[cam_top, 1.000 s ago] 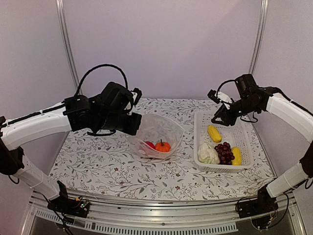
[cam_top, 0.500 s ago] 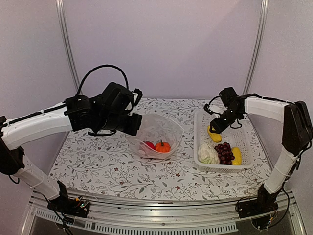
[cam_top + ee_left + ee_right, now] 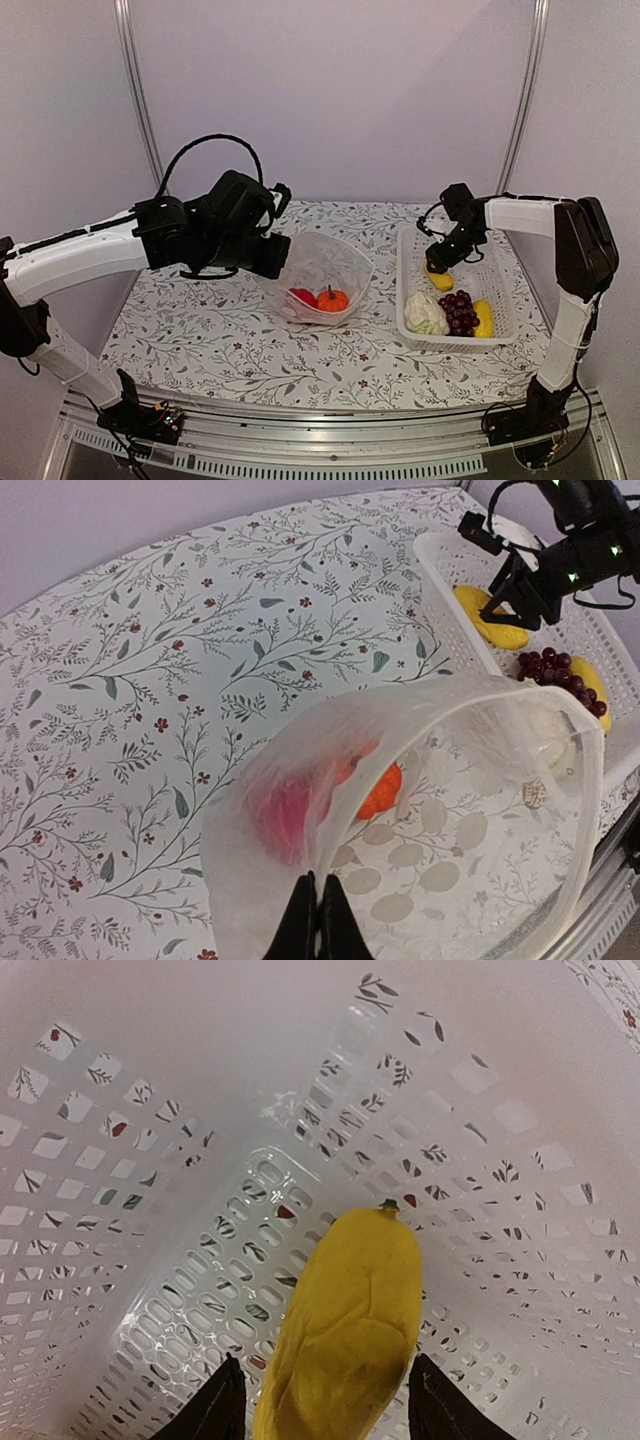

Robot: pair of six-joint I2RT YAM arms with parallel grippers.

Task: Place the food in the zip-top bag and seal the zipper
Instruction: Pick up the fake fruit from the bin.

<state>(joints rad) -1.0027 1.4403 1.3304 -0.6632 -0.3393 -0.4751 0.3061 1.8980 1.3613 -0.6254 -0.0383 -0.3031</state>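
Note:
The clear zip-top bag [image 3: 322, 262] stands open on the table with the orange pumpkin [image 3: 333, 298] and red pepper [image 3: 305, 296] inside. My left gripper [image 3: 276, 256] is shut on the bag's near-left rim [image 3: 318, 880] and holds the mouth open. My right gripper [image 3: 438, 270] is low in the white basket [image 3: 500, 275], open, with a finger on each side of a long yellow piece [image 3: 345, 1330]. The grape bunch [image 3: 460, 312], the cauliflower [image 3: 424, 315] and another yellow piece [image 3: 484, 318] lie at the basket's near end. I cannot make out the zipper strip.
The basket's slotted walls [image 3: 150, 1160] rise close around my right gripper. The floral tablecloth [image 3: 200, 330] stretches left and in front of the bag. Grey walls enclose the back and sides.
My right gripper has moved down from above the basket's far end to straddle the yellow piece. The left arm and the bag have stayed still.

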